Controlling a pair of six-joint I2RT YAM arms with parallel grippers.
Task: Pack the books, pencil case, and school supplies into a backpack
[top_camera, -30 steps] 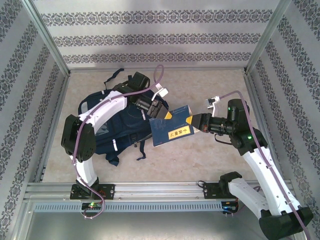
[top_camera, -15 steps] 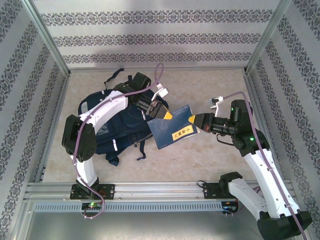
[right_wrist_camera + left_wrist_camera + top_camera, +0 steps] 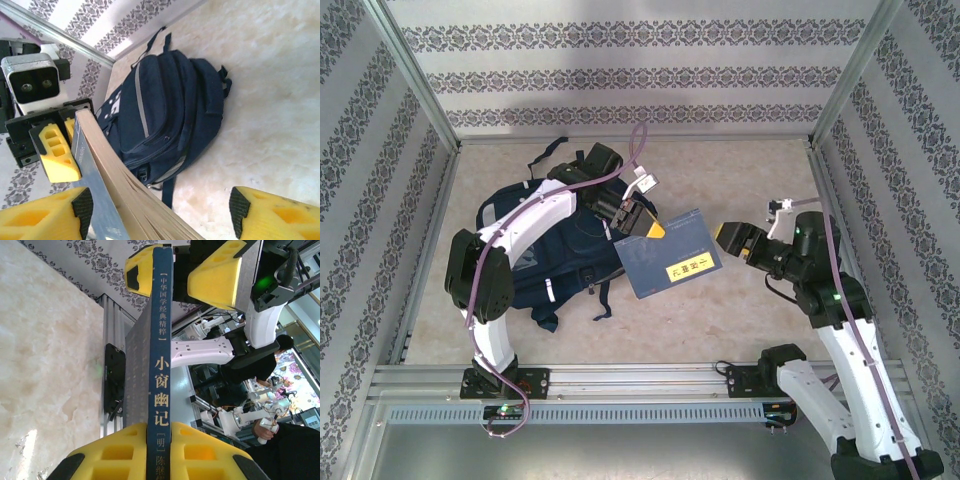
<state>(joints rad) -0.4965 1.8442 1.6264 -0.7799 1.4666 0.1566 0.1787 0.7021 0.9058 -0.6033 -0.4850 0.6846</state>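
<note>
**Navy book pinched left, right jaws spread**

My left gripper [image 3: 159, 436] is pressed tight on one end of the navy book [image 3: 159, 340], spine towards the wrist camera and a yellow pad on each cover. My right gripper [image 3: 159, 207] stands spread wide. The book's page edge runs between its pads, close to one; I cannot tell if they touch. The book hangs above the table [image 3: 740, 180], its held end over the backpack [image 3: 555, 262], which lies left of centre.
</note>
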